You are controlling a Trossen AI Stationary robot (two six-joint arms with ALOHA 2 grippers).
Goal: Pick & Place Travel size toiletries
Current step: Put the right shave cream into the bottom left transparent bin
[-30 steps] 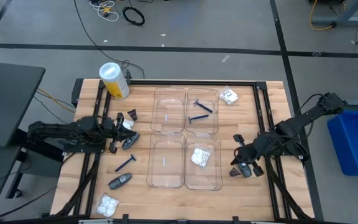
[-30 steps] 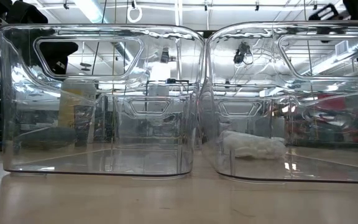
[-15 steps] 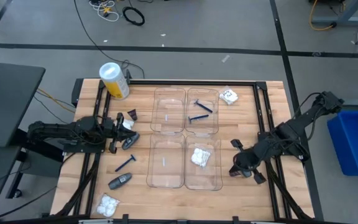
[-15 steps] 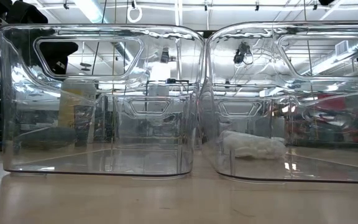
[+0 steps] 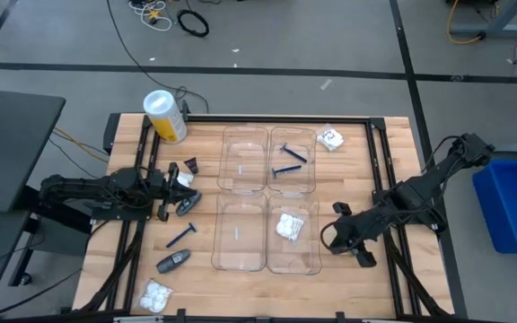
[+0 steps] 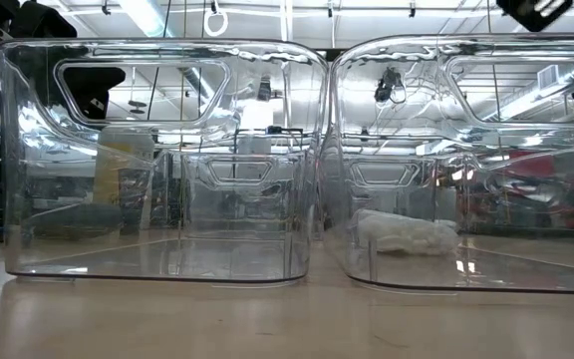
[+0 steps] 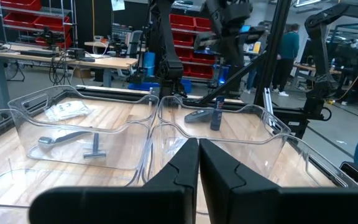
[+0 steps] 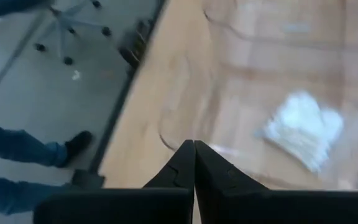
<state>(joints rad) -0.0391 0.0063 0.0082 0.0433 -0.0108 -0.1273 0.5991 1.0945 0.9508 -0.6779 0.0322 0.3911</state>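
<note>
High view: right tool beside tray edge

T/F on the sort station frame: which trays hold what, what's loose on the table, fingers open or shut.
1. A blue razor lies in the far right tray. True.
2. The white packet in the near right tray is the only white packet in view. False: another packet lies at the table's near left corner, and one beside the far right tray.
3. The right gripper has its fingers shut. True.
4. Both left trays hold razors. False: neither shows an item.
5. The yellow-and-white cylinder lies inside a tray. False: it sits at the table's far left corner.
</note>
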